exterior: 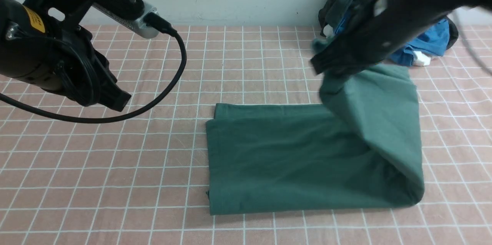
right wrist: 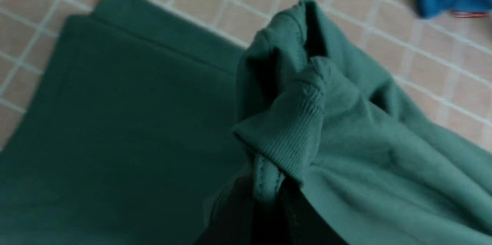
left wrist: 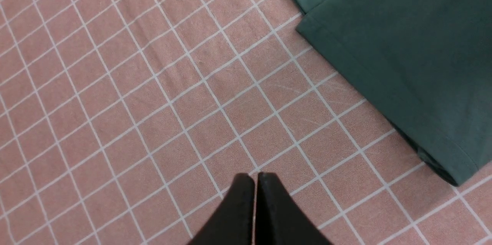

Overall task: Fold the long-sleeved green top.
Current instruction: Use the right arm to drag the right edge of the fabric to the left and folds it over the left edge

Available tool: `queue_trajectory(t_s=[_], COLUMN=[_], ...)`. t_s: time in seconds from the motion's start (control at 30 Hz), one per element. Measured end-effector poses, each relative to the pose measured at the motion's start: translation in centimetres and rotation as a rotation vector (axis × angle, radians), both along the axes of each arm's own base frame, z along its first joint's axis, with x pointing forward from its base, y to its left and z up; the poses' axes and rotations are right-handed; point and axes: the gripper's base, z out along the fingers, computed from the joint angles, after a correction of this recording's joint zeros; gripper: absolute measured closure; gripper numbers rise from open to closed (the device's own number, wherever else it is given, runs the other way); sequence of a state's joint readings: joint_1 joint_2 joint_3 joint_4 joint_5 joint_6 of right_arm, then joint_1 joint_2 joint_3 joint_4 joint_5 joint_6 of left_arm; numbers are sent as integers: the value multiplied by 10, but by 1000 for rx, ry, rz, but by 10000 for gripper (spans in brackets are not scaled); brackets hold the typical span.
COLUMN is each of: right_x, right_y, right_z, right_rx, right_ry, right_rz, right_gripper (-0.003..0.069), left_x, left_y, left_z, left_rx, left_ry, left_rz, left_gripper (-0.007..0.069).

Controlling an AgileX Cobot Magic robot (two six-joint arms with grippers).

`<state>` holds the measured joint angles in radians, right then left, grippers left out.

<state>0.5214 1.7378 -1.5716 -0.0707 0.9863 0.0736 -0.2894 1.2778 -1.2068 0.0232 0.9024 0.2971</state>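
Right claw (exterior: 329,69): clamped on a bunched edge of the green long-sleeved top (exterior: 292,160), upper right of the front view, raised off the counter (exterior: 115,183). Arm and claw are blurred there. In the right wrist view the fabric gathers over the dark fingers (right wrist: 230,222) at bottom centre, with a ribbed cuff (right wrist: 292,133) draped across the pinch.

Left claw (exterior: 115,100): pressed together, holding nothing, at centre left of the front view. In the left wrist view its 2 tips meet at bottom centre above bare counter, well apart from the top.

Green long-sleeved top: dark green, centre to lower right of the front view. Its main part lies flat as a broad rectangle. Its right portion rises from a rolled fold at lower right up to the right claw. At the flat part's left and far edges an under layer shows past the upper one.

Counter: covered in pink cloth with a white grid.

Blue garment (exterior: 430,41): crumpled, upper right, behind the right arm, apart from the top.

Dark garment (exterior: 331,6): heaped beside the blue one, mostly hidden by the arm.

Black cable (exterior: 180,64): loops from the left arm, upper left.
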Motion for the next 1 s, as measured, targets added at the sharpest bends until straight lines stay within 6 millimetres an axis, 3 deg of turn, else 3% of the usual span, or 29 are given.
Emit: queue_trajectory(t_s=[0.07, 0.2, 0.33, 0.4, 0.53, 0.7, 0.83, 1.0], right_x=[2, 11, 19, 20, 21, 28, 32, 32], right_y=[32, 65, 79, 83, 90, 87, 73, 62], right_z=[-26, -69, -102, -111, -102, -63, -53, -86], right_rx=[46, 125, 194, 220, 248, 208, 68, -72], right_ry=[38, 98, 164, 184, 177, 135, 113, 169], right_rz=[43, 54, 29, 38, 102, 170, 156, 127], right_gripper=[624, 624, 610, 567, 403, 215, 187, 198], left_x=[0, -1, -1, -1, -1, -1, -1, -4], left_y=[0, 0, 0, 0, 0, 0, 0, -1], left_z=[0, -1, -1, -1, -3, -3, -3, -1], left_rx=[-1, -3, -2, -3, -4, -7, -7, -24], left_ry=[7, 12, 12, 14, 22, 24, 22, 12], left_rz=[1, 2, 2, 2, 2, 2, 2, 3], left_gripper=[628, 628, 628, 628, 628, 628, 628, 628])
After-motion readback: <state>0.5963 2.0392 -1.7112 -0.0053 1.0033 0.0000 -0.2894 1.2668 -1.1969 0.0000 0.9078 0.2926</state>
